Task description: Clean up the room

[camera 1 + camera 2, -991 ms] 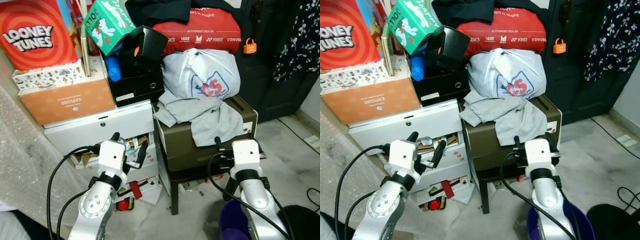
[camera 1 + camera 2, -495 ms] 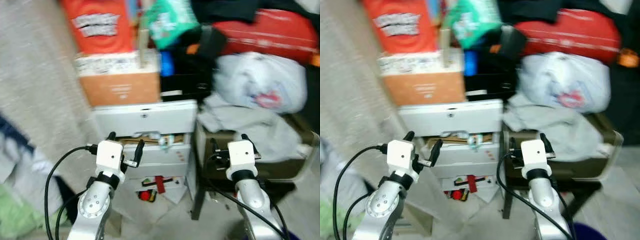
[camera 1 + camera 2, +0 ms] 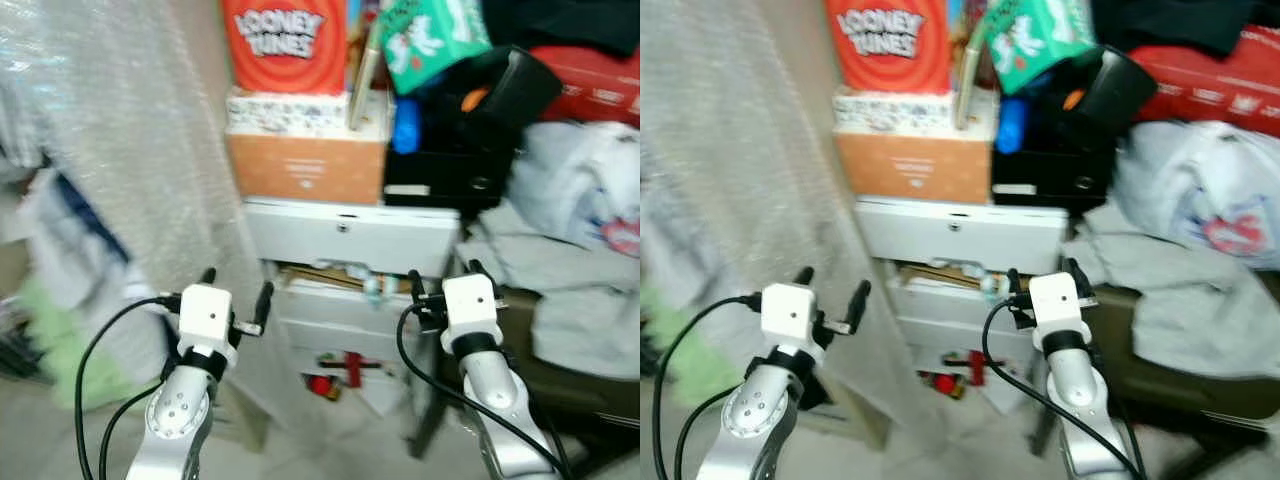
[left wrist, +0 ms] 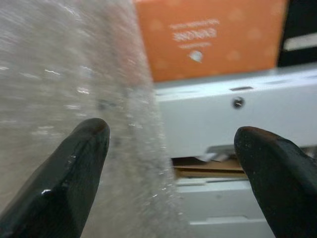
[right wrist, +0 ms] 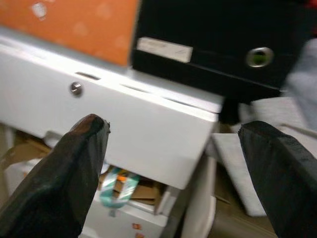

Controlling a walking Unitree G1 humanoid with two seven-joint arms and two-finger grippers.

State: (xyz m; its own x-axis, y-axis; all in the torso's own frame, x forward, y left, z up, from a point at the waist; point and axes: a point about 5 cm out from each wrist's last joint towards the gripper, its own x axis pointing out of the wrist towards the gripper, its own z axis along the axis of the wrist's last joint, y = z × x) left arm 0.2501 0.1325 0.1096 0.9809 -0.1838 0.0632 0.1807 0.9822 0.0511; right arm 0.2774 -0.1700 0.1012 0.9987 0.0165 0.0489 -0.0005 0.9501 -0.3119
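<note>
The view has swung leftward — white drawer unit (image 3: 350, 235) now centred; left claw (image 3: 236, 297) and right claw (image 3: 441, 283) both released, empty, searching.

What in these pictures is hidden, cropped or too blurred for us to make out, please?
- Open drawer contents: head views, motion blur.
- Red item on the lower shelf: blurred, unidentifiable.
- Orange box label: left wrist view, too blurred to read.
- Red bag: cut by the right edge.

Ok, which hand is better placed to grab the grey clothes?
Right, probably. The right hand is open beside the grey clothes; the left hand, also open, faces the bubble wrap.
</note>
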